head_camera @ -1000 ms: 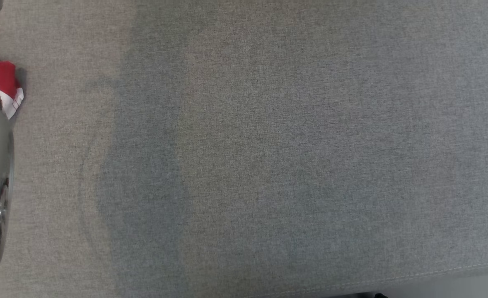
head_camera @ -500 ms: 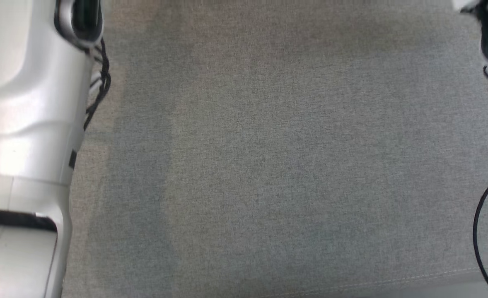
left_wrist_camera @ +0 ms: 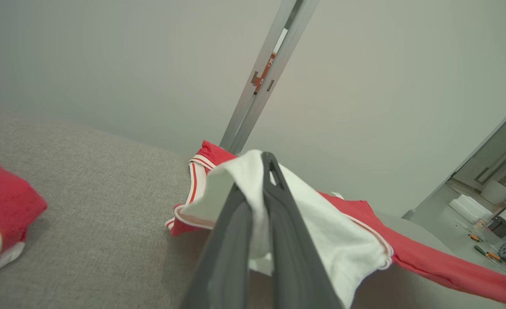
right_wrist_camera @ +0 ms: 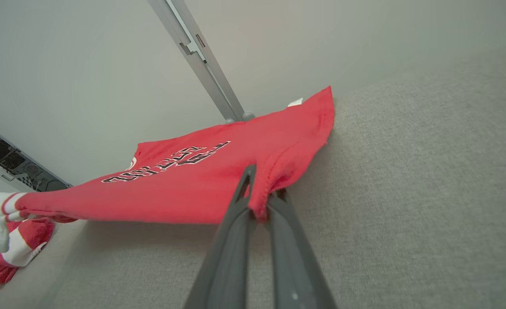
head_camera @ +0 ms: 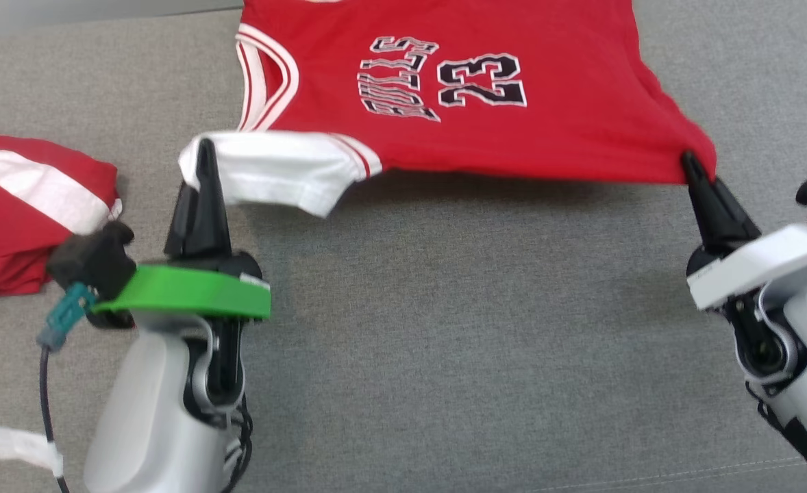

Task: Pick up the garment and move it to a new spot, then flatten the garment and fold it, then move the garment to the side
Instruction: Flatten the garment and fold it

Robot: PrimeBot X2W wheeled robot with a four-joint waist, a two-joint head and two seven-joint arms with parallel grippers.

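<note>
The garment (head_camera: pixel 458 89) is a red jersey with black lettering and the number 23, stretched above the grey cushion (head_camera: pixel 444 329) between both grippers. My left gripper (head_camera: pixel 203 154) is shut on its white sleeve end (head_camera: pixel 273 168); the left wrist view shows white cloth (left_wrist_camera: pixel 313 240) draped over the closed fingers (left_wrist_camera: pixel 278 240). My right gripper (head_camera: pixel 690 164) is shut on the jersey's red corner, which bunches between the fingers (right_wrist_camera: pixel 278 240) in the right wrist view, with the jersey (right_wrist_camera: pixel 201 180) spreading away to the left. Its far edge runs past the head view's top.
A second red and white garment (head_camera: pixel 27 212) lies crumpled on the cushion at the left, close to my left wrist, also seen as a red bundle (left_wrist_camera: pixel 4 214). A pale wall with a metal post (left_wrist_camera: pixel 270 73) stands behind the cushion. The cushion's seam (head_camera: pixel 684 469) runs along the near edge.
The head camera has swung: earlier it faced bare cushion with only forearms at the edges, now it faces both grippers and the stretched jersey.
</note>
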